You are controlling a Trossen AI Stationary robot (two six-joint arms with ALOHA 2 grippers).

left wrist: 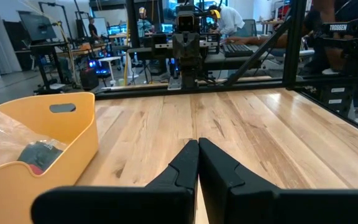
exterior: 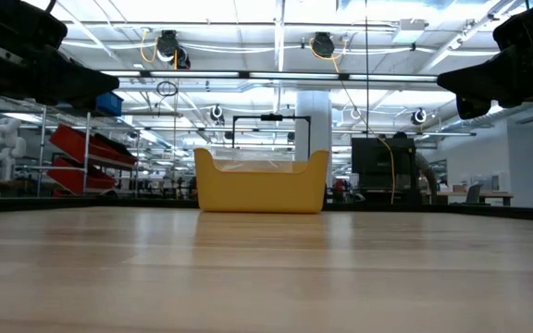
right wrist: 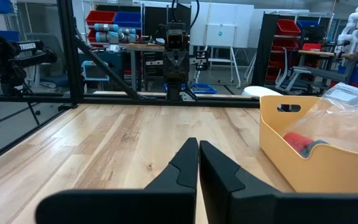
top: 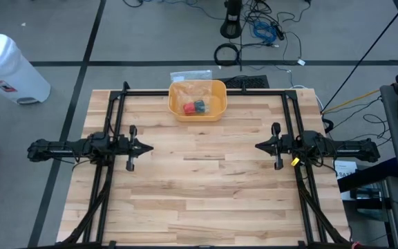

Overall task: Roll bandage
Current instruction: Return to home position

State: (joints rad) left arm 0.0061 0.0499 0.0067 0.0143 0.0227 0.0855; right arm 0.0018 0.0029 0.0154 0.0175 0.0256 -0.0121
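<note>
Hovering left: left gripper (top: 148,146) pinched tight with nothing between the fingers, parked above the left side of the table, pointing inward.
Hovering right: right gripper (top: 258,146) likewise closed on nothing, mirrored over the right side, well apart from its twin.
Bag: transparent zip bag (top: 191,91) down inside the yellow bin (top: 197,118), one edge poking over the far rim.
Bandage: rolled teal bandage (top: 200,106) inside that bag, just beside a red roll (top: 188,108).
Bin spot: middle of the table's far edge, between the two arms, close to neither.
Progress: looks as good as finished, with the bandage rolled, bagged and binned, and both arms apparently at rest pose.
Left to do: judging from this, nothing beyond settling at home.
Surface: pale planked wooden table (top: 206,187), carrying only the bin as far as can be seen, with a black frame rail (top: 144,92) along the far edge.
Room: grey floor, white waste bin (top: 9,66) off the far left corner, tangled cables (top: 254,31) behind. From the low view, bright ceiling strips and red storage trays (exterior: 81,153) on shelving.
</note>
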